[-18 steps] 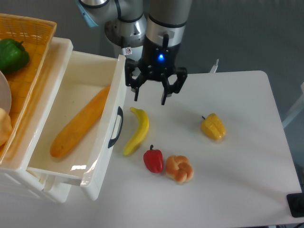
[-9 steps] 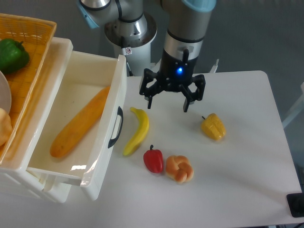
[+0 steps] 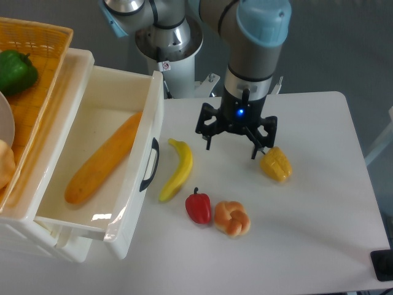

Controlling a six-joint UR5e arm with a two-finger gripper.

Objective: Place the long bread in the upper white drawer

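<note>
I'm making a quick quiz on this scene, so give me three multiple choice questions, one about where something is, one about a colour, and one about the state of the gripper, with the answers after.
1. Where is the long bread?
A. on the table beside the banana
B. lying inside the upper white drawer
C. in the yellow woven basket

2. What colour is the pepper next to the knotted bun?
A. red
B. green
C. purple

3. What state is the gripper in?
A. shut on the banana
B. shut on the yellow pepper
C. open and holding nothing

Answers:
1. B, the orange-golden loaf lies diagonally on the drawer's floor.
2. A, the red pepper sits just left of the bun; the green pepper is in the basket.
3. C, the fingers are spread apart above the table, between the banana and the yellow pepper, with nothing between them.
</note>
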